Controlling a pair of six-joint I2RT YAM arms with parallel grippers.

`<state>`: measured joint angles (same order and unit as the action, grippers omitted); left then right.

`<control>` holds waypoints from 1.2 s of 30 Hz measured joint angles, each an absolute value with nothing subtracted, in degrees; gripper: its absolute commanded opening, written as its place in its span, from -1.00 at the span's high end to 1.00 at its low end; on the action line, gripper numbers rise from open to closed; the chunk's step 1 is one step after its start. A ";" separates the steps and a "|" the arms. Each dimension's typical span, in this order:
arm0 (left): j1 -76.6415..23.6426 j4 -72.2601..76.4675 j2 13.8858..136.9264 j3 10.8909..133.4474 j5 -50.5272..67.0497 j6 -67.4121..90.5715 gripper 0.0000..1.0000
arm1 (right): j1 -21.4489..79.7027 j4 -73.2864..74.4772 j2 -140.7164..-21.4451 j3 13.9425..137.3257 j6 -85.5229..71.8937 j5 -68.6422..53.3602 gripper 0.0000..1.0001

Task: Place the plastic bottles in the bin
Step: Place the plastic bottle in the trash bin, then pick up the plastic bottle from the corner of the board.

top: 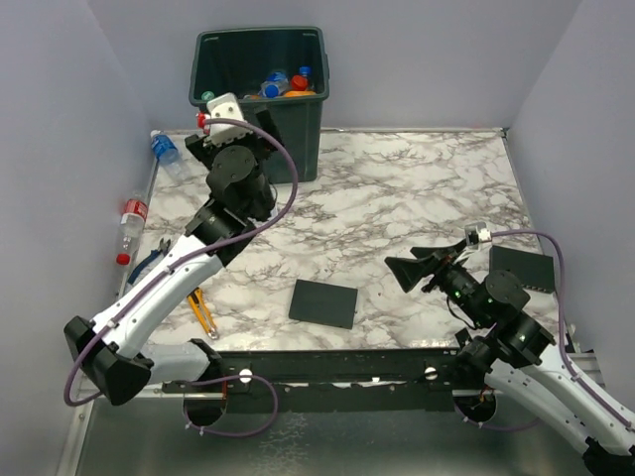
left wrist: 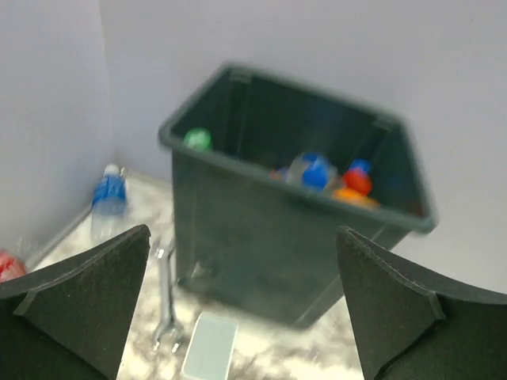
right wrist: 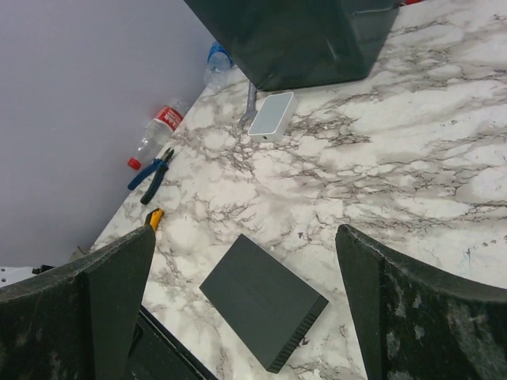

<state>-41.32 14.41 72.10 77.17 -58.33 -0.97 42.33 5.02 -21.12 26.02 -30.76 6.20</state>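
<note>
The dark green bin (top: 298,119) stands at the back of the marble table and holds several plastic bottles (top: 283,81) with blue, red and orange caps. My left gripper (left wrist: 243,232) hovers open and empty in front of the bin (left wrist: 261,229), just below its rim; the bottles inside (left wrist: 317,170) show blurred. Left of the bin, a blue-label bottle (top: 165,149) lies against the wall. A red-label bottle (top: 132,220) lies further forward. My right gripper (top: 402,266) is open and empty, well above the table's right half, and looks toward a black plate (right wrist: 261,301).
A wrench (left wrist: 165,293) and a small white box (left wrist: 210,348) lie at the bin's foot. Blue-handled pliers (top: 149,260) and a yellow-handled tool (top: 201,312) lie by the left edge. One black plate (top: 323,303) sits near the front middle, another (top: 523,268) at the right.
</note>
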 measured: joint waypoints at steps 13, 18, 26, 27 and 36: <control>-7.44 -23.00 69.25 51.59 -42.39 38.28 -0.98 | 42.33 6.13 -20.03 26.02 -32.23 4.16 -0.96; -1.17 -24.36 76.09 52.47 -42.26 45.47 -0.98 | 42.33 6.13 -19.25 26.00 -33.06 2.87 -0.96; 4.73 -24.73 84.09 55.29 -43.18 60.49 -0.98 | 42.33 6.59 -18.46 25.21 -33.67 1.98 -0.96; 4.89 -24.71 84.90 55.94 -43.31 61.45 -0.98 | 42.33 6.66 -18.44 25.12 -33.67 1.98 -0.96; 5.67 -13.21 96.71 67.37 -40.82 52.97 -0.98 | 42.33 6.83 -19.90 25.06 -33.15 2.02 -0.96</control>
